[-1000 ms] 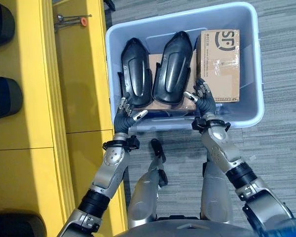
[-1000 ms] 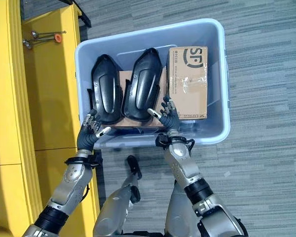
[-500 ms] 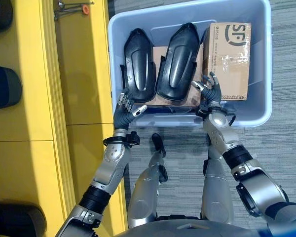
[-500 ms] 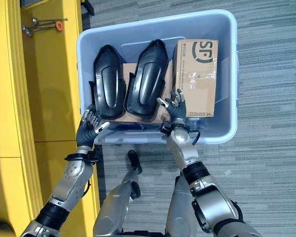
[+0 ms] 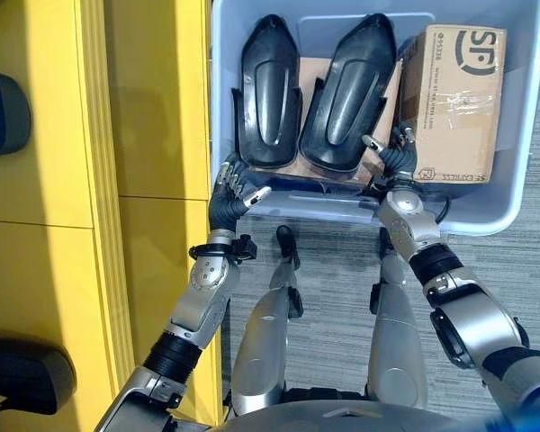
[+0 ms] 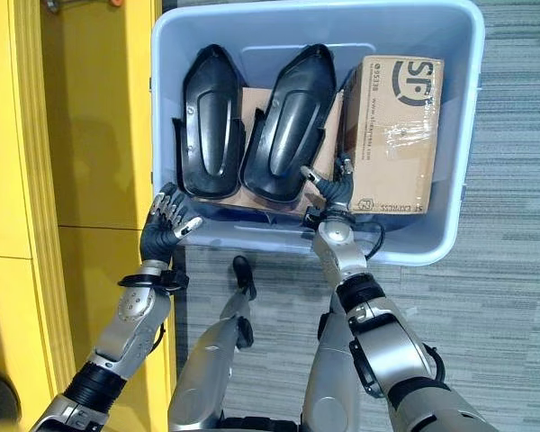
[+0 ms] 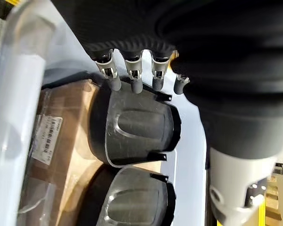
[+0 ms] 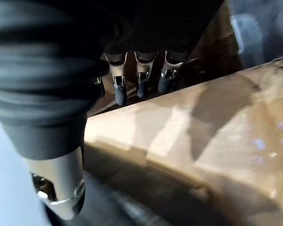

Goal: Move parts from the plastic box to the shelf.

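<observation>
**Desk:** Right now, what are you looking at?

**Caption:** Your two robot hands reach over the near rim of the pale blue plastic box (image 5: 513, 211) on the floor, beside the yellow shelf (image 5: 153, 135). Inside lie two black moulded parts (image 5: 270, 94) (image 5: 351, 94), side by side on a cardboard box, with a taped cardboard carton (image 5: 454, 103) just beside them.

**Desk:** And the hands themselves?

**Caption:** Your left robot hand (image 5: 229, 193) hovers at the near end of the left part, fingers spread and holding nothing. Your right robot hand (image 6: 335, 187) sits between the right part and the carton, fingers loose and also holding nothing.

**Desk:** So which step is this?

**Caption:** Reaching in for a first pick, by my reading; nothing is lifted yet. Next you would need to lower your right hand and close it on the right part's edge, then carry it across to the shelf.
</observation>
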